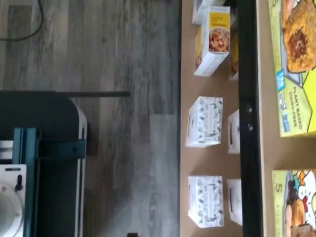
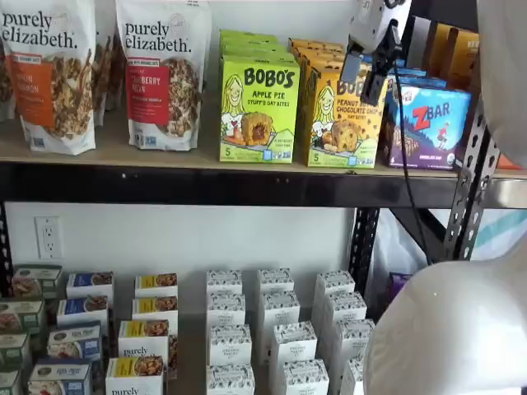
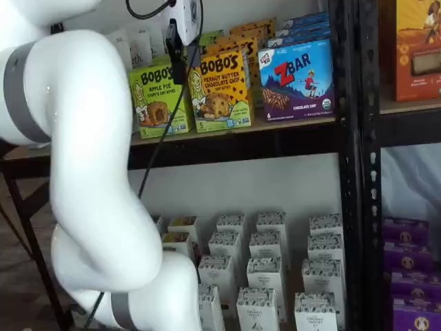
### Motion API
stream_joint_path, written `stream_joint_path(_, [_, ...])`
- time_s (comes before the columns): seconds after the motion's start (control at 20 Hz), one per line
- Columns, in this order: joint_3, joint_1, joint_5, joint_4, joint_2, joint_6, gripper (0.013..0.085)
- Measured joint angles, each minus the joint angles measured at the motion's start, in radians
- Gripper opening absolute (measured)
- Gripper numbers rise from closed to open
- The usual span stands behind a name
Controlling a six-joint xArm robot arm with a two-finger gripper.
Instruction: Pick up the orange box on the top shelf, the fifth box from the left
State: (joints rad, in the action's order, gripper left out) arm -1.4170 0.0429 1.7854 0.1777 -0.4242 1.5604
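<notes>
1. Wrist view: the camera looked straight down past the shelf front. A corner of the orange box (image 1: pixel 295 205), its green strip marked "5", showed on the top shelf (image 1: pixel 265 123) beyond the black rail (image 1: pixel 247 118). Small white boxes (image 1: pixel 205 121) stood on the lower level beside grey floorboards (image 1: pixel 123 148). The dark mount with teal brackets (image 1: pixel 29 163) also showed; the fingers did not.

2. A shelf view: the gripper (image 2: pixel 369 72) hung in front of the shelf at about one o'clock from the orange box (image 2: pixel 346 111), overlapping its upper right corner. The box stood upright at the board's front edge, face out, between the lime-green box (image 2: pixel 258 107) at nine o'clock and the blue box (image 2: pixel 428 123) at three o'clock, probably fronted for easy reach. Whether the fingers were spread or pressed together could not be told.

3. A shelf view: the gripper (image 3: pixel 177 52) and its cable (image 3: pixel 162 138) hung at ten o'clock from the orange box (image 3: pixel 222 88), which stood ungrasped. The white arm (image 3: pixel 89 172) filled the foreground. The fingers appeared as one dark bar, their state unreadable.
</notes>
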Motion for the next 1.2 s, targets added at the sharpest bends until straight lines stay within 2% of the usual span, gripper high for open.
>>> stream_joint_path(0.3, [0.032,0.029,-0.083,0.078,-0.03,0.008,0.085])
stream_joint_path(0.45, [0.039,0.035,-0.145,0.1,-0.03,0.011,0.085])
stream_joint_path(0.7, [0.009,0.052,-0.201,0.126,0.005,0.022,0.085])
stream_joint_path(1.0, [-0.033,0.066,-0.245,0.118,0.062,0.044,0.085])
stream_joint_path(1.2, [-0.054,0.06,-0.267,0.072,0.093,0.053,0.085])
